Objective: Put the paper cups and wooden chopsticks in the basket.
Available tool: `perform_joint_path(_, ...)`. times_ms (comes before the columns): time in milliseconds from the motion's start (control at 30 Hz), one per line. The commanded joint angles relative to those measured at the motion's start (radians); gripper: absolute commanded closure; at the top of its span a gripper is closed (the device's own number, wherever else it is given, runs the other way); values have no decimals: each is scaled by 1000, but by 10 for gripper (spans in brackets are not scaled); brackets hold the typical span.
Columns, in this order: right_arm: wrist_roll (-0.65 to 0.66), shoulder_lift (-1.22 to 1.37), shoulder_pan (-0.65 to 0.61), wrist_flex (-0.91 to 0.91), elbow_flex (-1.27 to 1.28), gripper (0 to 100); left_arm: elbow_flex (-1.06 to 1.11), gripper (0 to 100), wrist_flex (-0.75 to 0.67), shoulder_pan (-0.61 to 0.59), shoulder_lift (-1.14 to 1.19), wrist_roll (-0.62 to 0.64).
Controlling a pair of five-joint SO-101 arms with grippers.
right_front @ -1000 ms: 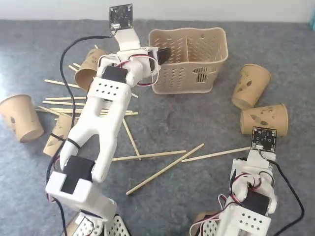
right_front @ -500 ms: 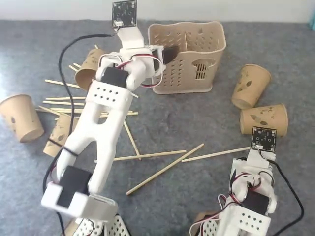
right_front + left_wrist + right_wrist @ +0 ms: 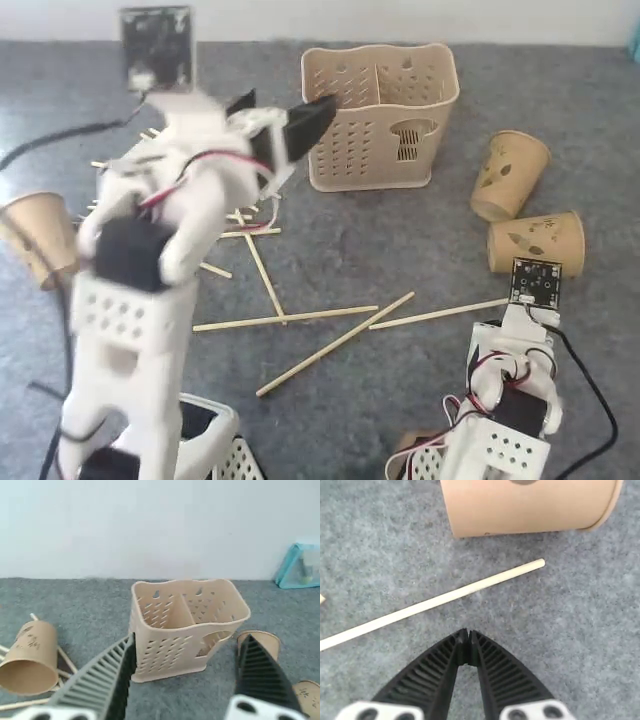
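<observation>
Left gripper [image 3: 280, 110] is up off the table just left of the basket [image 3: 370, 150], spread wide with nothing in it. From its own camera the left gripper [image 3: 190, 639] has the basket [image 3: 165, 645] framed between the two black fingers [image 3: 107, 680], a bit farther off and not touching.

The basket stands upright at the far middle of the grey mat [image 3: 400, 240], with a divider splitting it in two.

Right gripper [image 3: 467, 632] is pinched fully closed on nothing, pointing down at the mat near the right side. A chopstick [image 3: 435, 600] lies just past its tips, and beyond that a cup [image 3: 530, 505] lies on its side.

Cups are all over. Two are tipped over on the right, one [image 3: 510, 175] farther back and one [image 3: 535, 243] nearer, close together. Another cup [image 3: 35, 235] sits at the left edge. The left wrist view also catches a cup [image 3: 30, 655] lying on its side left of the basket, resting across some sticks.

Chopsticks are all on the mat: a long one [image 3: 285, 318] lying roughly flat in the middle, a slanted one [image 3: 335, 343] just right of it, another [image 3: 440, 313] running toward the right arm, and one [image 3: 265, 270] angled nearer the left arm. More are bunched on the left behind that arm; can't count them.
</observation>
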Motion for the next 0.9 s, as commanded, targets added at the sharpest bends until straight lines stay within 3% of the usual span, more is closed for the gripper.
perform_joint_path(0,71,-15,15,47,-40,986,-45,686,69,-92,-84,-40)
perform_joint_path(267,377,-16,31,105,-130,987,-44,687,305,-226,-212,-207)
perform_joint_path(433,400,-8,125,107,-394,987,12,687,362,-327,-279,-276)
perform_joint_path(633,341,94,246,114,-594,986,302,687,259,-420,-348,-307)
perform_joint_path(867,295,622,375,65,-795,986,725,687,40,-453,-489,-292)
